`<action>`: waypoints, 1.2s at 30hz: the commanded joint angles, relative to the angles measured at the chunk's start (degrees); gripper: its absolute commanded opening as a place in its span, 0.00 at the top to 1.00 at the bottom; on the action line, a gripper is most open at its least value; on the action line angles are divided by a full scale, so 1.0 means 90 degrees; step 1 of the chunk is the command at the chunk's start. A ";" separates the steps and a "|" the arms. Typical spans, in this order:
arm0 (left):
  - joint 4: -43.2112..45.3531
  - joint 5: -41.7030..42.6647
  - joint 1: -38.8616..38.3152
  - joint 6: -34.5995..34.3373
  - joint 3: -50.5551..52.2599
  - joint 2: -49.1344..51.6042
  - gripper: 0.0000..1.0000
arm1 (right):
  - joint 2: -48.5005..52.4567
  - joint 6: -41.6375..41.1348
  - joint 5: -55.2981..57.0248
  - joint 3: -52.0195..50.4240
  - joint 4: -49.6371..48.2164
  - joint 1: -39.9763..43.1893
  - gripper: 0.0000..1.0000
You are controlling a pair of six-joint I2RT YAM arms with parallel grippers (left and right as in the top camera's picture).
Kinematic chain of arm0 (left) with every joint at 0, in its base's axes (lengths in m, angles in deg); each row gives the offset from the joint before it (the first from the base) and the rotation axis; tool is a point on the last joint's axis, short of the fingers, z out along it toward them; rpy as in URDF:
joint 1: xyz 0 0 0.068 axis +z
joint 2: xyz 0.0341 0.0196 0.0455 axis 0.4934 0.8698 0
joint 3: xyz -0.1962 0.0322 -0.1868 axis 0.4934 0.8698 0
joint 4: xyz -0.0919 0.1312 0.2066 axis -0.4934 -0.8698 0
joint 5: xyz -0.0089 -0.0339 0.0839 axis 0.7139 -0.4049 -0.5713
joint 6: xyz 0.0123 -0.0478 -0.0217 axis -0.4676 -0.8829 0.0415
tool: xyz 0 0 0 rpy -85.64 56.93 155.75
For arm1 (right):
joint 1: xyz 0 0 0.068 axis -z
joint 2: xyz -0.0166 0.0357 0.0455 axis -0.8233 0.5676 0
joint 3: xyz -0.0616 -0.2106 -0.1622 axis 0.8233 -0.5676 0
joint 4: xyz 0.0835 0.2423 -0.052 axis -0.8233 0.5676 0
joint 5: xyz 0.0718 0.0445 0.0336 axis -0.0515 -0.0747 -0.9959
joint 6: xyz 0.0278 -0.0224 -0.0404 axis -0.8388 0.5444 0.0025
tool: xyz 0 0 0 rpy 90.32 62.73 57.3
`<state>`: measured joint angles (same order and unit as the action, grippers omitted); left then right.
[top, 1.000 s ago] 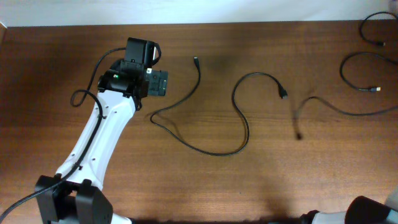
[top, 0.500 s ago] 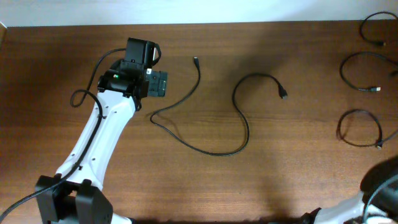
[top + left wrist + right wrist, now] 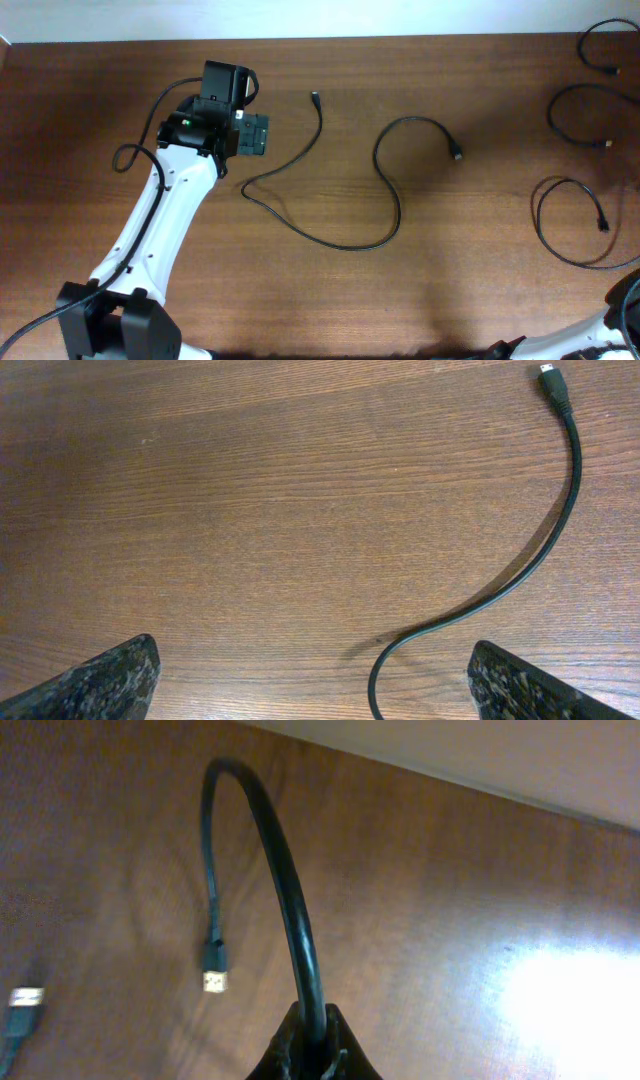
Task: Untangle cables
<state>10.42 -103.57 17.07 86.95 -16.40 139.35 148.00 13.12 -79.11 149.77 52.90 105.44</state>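
Observation:
A long black cable (image 3: 330, 240) winds across the table's middle, from one plug (image 3: 315, 97) to another (image 3: 457, 153). My left gripper (image 3: 252, 133) hovers open just left of it. In the left wrist view the gripper (image 3: 315, 665) is open and empty, with that cable (image 3: 520, 575) curving between its fingers on the table. My right gripper (image 3: 312, 1045) is shut on a black cable (image 3: 285, 890) that arches up and ends in a hanging plug (image 3: 214, 982). In the overhead view this cable (image 3: 560, 245) forms a loop at the right and runs off the right edge.
Two more black cables lie at the far right, one in the top corner (image 3: 597, 40) and one below it (image 3: 565, 125). Another plug (image 3: 20, 1000) shows at the left edge of the right wrist view. The table's far edge meets a white wall.
The right-hand cable was pulled right and toward the front, from a stretched line near the middle into a loop at the right. The right arm came down at the bottom right corner. The left arm is still.

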 commanded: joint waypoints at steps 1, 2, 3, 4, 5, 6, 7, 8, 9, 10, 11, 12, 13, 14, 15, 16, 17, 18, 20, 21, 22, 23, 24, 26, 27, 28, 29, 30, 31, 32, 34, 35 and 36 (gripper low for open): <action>0.0012 -0.0046 0.0051 -0.0085 0.0019 0.0010 0.01 | -0.0107 0.0177 -0.0155 -0.0007 -0.0214 -0.0415 0.96; 0.0010 -0.0049 0.0051 -0.0085 0.0019 0.0010 0.01 | -0.0104 0.0219 -0.0097 -0.0007 -0.0250 -0.0576 0.96; 0.0005 -0.0046 0.0051 -0.0085 0.0019 0.0010 0.01 | -0.0104 0.0216 -0.0075 -0.0010 -0.0253 -0.0648 0.89; 0.0002 -0.0049 0.0051 -0.0085 0.0019 0.0010 0.01 | -0.0104 0.0216 -0.0041 -0.0010 -0.0236 -0.0702 0.75; -0.0007 -0.0049 0.0051 -0.0085 0.0019 0.0010 0.01 | -0.0104 0.0216 0.0051 -0.0010 -0.0219 -0.0724 0.78; -0.0012 -0.0049 0.0051 -0.0085 0.0019 0.0010 0.01 | -0.0102 0.0216 0.0197 -0.0010 -0.0202 -0.0724 0.77; -0.0010 -0.0049 0.0051 -0.0085 0.0019 0.0010 0.01 | -0.0097 0.0216 0.0330 -0.0019 -0.0202 -0.0682 0.15; -0.0012 -0.0049 0.0051 -0.0083 0.0019 0.0010 0.01 | -0.0095 0.0216 0.0325 -0.0022 -0.0165 -0.0651 0.01; -0.0010 -0.0049 0.0051 -0.0083 0.0019 0.0010 0.01 | -0.0097 0.0219 0.0301 -0.0019 -0.0134 -0.0641 0.01; -0.0010 -0.0049 0.0051 -0.0083 0.0019 0.0010 0.01 | -0.0112 0.0262 0.0192 -0.0017 -0.0058 -0.0695 0.01; -0.0010 -0.0049 0.0051 -0.0083 0.0019 0.0010 0.01 | -0.0168 0.0287 0.0032 -0.0017 0.0046 -0.0833 0.01; -0.0007 -0.0049 0.0051 -0.0083 0.0019 0.0010 0.01 | -0.0270 0.0284 0.0041 -0.0017 0.0287 -0.1069 0.01; -0.0007 -0.0049 0.0051 -0.0083 0.0019 0.0010 0.01 | -0.0325 0.0219 0.0041 -0.0017 0.0495 -0.1253 0.01; -0.0007 -0.0049 0.0051 -0.0083 0.0019 0.0010 0.01 | -0.0350 0.0029 0.0041 -0.0017 0.0780 -0.1498 0.01; -0.0007 -0.0049 0.0051 -0.0085 0.0019 0.0010 0.01 | -0.0342 -0.0262 0.0044 -0.0024 0.1061 -0.1739 0.01; -0.0002 -0.0049 0.0051 -0.0083 0.0019 0.0010 0.01 | -0.0325 -0.0794 0.0070 -0.0131 0.1263 -0.2074 0.01; -0.0005 -0.0049 0.0051 -0.0080 0.0019 0.0010 0.01 | -0.0325 -0.1328 0.0068 -0.0216 0.1404 -0.2300 0.01; -0.0007 -0.0049 0.0051 -0.0080 0.0019 0.0010 0.01 | -0.0325 -0.1588 0.0070 -0.0243 0.1498 -0.2441 0.01; -0.0010 -0.0049 0.0051 -0.0061 0.0019 0.0010 0.01 | -0.0323 -0.2431 0.0206 -0.0260 0.1588 -0.2829 0.01; -0.0012 -0.0049 0.0051 -0.0061 0.0019 0.0010 0.01 | -0.0323 -0.2939 0.0500 -0.0270 0.1588 -0.2943 0.01; -0.0017 -0.0049 0.0051 -0.0058 0.0019 0.0010 0.01 | -0.0323 -0.3378 0.0811 -0.0272 0.1583 -0.3014 0.01; -0.0015 -0.0049 0.0051 -0.0061 0.0019 0.0010 0.01 | -0.0294 -0.3648 0.1144 -0.0272 0.1579 -0.3062 0.01; -0.0015 -0.0049 0.0051 -0.0058 0.0019 0.0010 0.01 | -0.0228 -0.3798 0.1384 -0.0272 0.1571 -0.3062 0.01; -0.0012 -0.0051 0.0051 -0.0061 0.0019 0.0010 0.01 | 0.0153 -0.3912 0.1501 -0.0272 0.1564 -0.3045 0.01; -0.0015 -0.0049 0.0051 -0.0061 0.0019 0.0010 0.01 | 0.0408 -0.4005 0.1501 -0.0272 0.1566 -0.3050 0.01; -0.0019 -0.0049 0.0051 -0.0061 0.0019 0.0010 0.01 | 0.0634 -0.4107 0.1498 -0.0272 0.1569 -0.3050 0.01; -0.0034 -0.0049 0.0051 -0.0061 0.0019 0.0010 0.01 | 0.0826 -0.4163 0.1501 -0.0272 0.1564 -0.3058 0.01; -0.0063 -0.0049 0.0051 -0.0061 0.0019 0.0010 0.01 | 0.1047 -0.4308 0.1501 -0.0272 0.1562 -0.3058 0.01; -0.0063 -0.0049 0.0051 -0.0061 0.0019 0.0010 0.01 | 0.1241 -0.4609 0.1506 -0.0272 0.1557 -0.3055 0.00; -0.0063 -0.0049 0.0051 -0.0061 0.0019 0.0010 0.01 | 0.1290 -0.4724 0.1508 -0.0272 0.1552 -0.3050 0.25; -0.0078 -0.0049 0.0051 -0.0061 0.0019 0.0010 0.01 | 0.1309 -0.4976 0.1501 -0.0267 0.1479 -0.3058 0.96; -0.0087 -0.0049 0.0051 -0.0061 0.0019 0.0010 0.01 | 0.1280 -0.4979 0.1501 -0.0248 0.1469 -0.3055 0.96; -0.0087 -0.0046 0.0049 -0.0061 0.0019 0.0010 0.01 | 0.1236 -0.4976 0.1503 -0.0226 0.1486 -0.3055 0.96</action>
<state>9.86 -103.59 17.16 86.95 -16.40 139.35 159.26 -29.43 -66.77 147.69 66.27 78.03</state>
